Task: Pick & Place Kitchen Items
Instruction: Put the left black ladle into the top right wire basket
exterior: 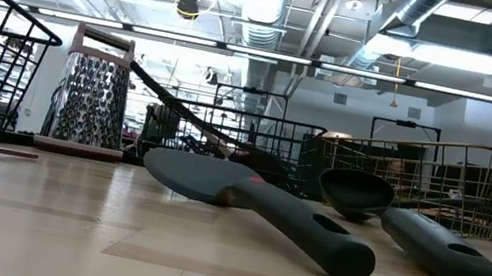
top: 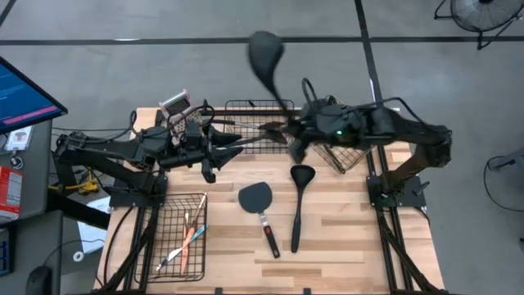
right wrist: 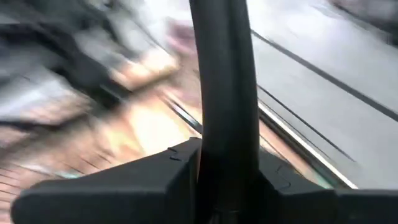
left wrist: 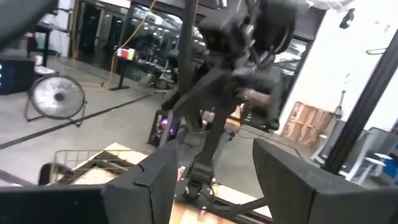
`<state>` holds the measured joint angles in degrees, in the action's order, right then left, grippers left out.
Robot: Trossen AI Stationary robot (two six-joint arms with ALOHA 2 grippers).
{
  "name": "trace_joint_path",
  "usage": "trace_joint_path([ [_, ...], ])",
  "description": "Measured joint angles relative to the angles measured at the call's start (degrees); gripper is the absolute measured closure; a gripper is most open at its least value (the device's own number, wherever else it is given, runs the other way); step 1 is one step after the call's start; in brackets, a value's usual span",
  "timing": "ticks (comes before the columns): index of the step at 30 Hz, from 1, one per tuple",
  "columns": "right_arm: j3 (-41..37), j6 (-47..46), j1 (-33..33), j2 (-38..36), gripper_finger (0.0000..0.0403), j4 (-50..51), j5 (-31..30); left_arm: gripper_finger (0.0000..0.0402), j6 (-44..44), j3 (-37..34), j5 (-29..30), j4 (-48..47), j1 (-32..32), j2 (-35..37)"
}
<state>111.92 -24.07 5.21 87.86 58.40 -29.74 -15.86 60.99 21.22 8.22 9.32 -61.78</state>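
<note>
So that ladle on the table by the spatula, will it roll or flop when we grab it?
The ladle looks rigid, so probably no flop. Its round bowl may rock or tip sideways. The thick handle should grip well.

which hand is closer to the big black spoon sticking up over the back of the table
Right. The right hand grips the spoon by its handle; the left hand sits open a clear gap away from that handle's lower end.

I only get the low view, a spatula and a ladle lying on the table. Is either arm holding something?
Observer: Yes, the right pincer is clamped on the handle of a long black spoon, raised over the table's far edge.
Operator: And the left one?
Observer: The left pincer is open and empty, facing the right arm.
Operator: Anything in a basket?
Observer: Thin orange and teal tools lie in the front-left wire basket.
</note>
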Motion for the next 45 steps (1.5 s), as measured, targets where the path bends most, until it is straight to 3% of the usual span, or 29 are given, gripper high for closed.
trace_joint_path([
  [3,-0.02,-7.13,-0.55,-1.39,0.0325,16.40,-5.33,0.0225,-0.08,-0.02,1.28,-0.45,0.00,0.23],
  [6,-0.18,-15.08,-2.21,-1.31,0.0325,32.22,-5.87,0.0237,-0.08,0.00,1.69,-0.41,-0.01,0.64],
  [11,-7.81,-13.06,-6.78,-2.84,0.0326,28.95,1.82,0.0254,0.00,0.00,1.76,-0.64,-0.02,0.57],
  [26,-35.04,-14.40,-17.28,-7.25,0.0326,31.27,5.90,0.0266,-1.02,-0.02,1.70,-1.63,0.02,1.55],
  [45,-51.24,-15.85,-23.49,-10.49,0.0326,31.63,14.94,0.0266,-0.95,0.00,1.52,-3.36,-0.02,2.19],
])
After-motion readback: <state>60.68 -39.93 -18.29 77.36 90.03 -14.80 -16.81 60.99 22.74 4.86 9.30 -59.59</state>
